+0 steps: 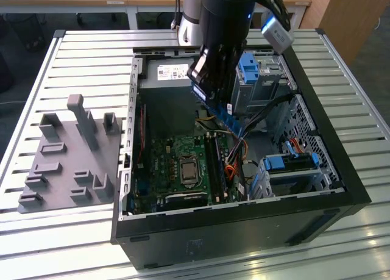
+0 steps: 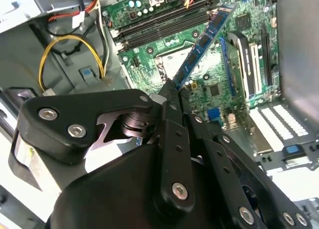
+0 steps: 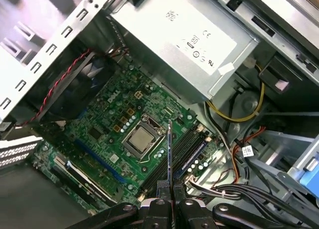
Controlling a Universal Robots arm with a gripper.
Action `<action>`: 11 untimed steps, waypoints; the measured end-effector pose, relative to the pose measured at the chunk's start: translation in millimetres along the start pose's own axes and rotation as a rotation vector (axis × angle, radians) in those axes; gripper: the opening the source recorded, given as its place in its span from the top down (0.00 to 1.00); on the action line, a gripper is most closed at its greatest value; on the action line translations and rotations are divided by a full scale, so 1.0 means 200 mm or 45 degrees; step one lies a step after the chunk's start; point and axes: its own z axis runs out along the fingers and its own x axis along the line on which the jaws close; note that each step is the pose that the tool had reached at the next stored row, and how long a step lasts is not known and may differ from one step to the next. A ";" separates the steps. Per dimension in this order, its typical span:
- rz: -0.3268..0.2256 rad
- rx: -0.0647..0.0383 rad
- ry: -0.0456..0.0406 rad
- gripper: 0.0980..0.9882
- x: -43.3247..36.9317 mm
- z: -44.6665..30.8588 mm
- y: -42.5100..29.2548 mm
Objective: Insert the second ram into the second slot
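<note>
My claw (image 2: 172,89) is clamped shut on one end of the second ram (image 2: 202,44), holding it over the open computer case (image 1: 244,213), not seated in any slot.

In the second wrist view the stick shows its flat side: a long, thin blue board with a row of dark chips, running slantwise from my fingertips (image 2: 167,97) across the green motherboard (image 2: 214,89). The black memory slots (image 2: 164,24) lie apart from it, near the stick's far end.

In the first wrist view the same ram (image 3: 169,154) shows edge-on, a thin dark line rising from my claw (image 3: 169,196) between the processor socket (image 3: 142,138) and the memory slots (image 3: 187,149). I cannot tell how high it stands above them. Beyond the board sits the grey power supply (image 3: 184,44).

The exterior view alone shows the wider scene. The ram (image 1: 216,112) hangs tilted under my arm (image 1: 222,30), above the motherboard (image 1: 177,164). At three o'clock of it stand blue drive bays (image 1: 250,66). The case rests on a slatted metal worktop (image 1: 61,243), and a grey moulded holder (image 1: 67,158) lies at nine o'clock of the case.
</note>
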 end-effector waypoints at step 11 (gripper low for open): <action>0.178 0.001 -0.004 0.96 0.000 0.002 0.000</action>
